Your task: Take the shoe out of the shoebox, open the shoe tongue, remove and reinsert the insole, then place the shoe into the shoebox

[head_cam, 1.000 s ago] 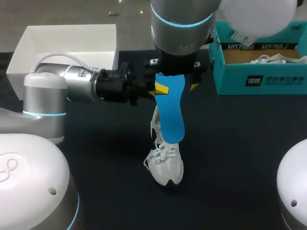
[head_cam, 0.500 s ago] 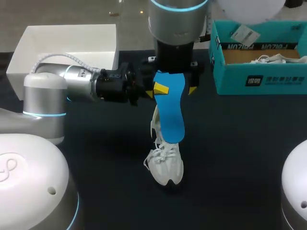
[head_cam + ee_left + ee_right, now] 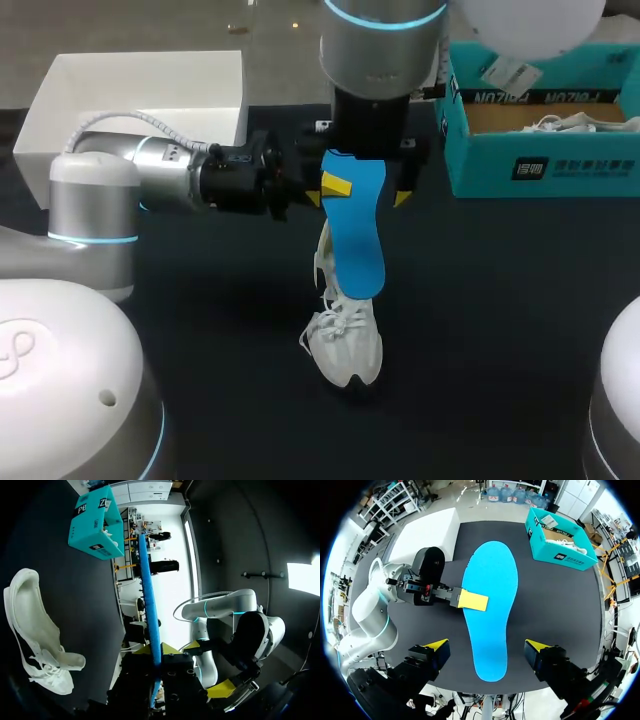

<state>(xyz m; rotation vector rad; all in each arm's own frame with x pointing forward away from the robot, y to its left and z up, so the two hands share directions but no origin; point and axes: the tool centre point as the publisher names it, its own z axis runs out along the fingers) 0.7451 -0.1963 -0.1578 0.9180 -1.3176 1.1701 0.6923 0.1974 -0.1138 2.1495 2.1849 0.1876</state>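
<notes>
Left gripper [image 3: 161, 652]: clamped on one long edge of the insole [image 3: 490, 605], a yellow fingertip [image 3: 472, 600] flat on its upper face; seen edge-on in the left wrist view, with the blue sheet pinched between both tips.
Right gripper [image 3: 486, 647]: fingers spread wide, one yellow tip on each side of the insole's narrower end, neither touching it; nothing held.
Insole: blue, held up off the table and level, broad face toward the right wrist camera; in the head view [image 3: 357, 240] hanging below the right arm's wrist and overlapping the rear part of the shoe [image 3: 345, 345].
Contact between insole and shoe: cannot tell from the head view; in the left wrist view the two appear apart.
Shoe: white, laced, resting on the table [image 3: 500, 300] out of the box, toe toward the robot's base; in the left wrist view [image 3: 35, 625] lying off to one side of the gripper with its opening showing.
Left arm: coming in from the left, reaching across well above the table to the insole's edge.
Right arm: standing upright over the middle of the table, wrist pointing straight down.
Shoebox [image 3: 540, 160]: teal, open, at the far right of the table, well apart from the shoe; white contents inside, too small to tell.
White box [image 3: 150, 90]: open, at the far left corner, behind the left arm.
Table: dark and matte.
</notes>
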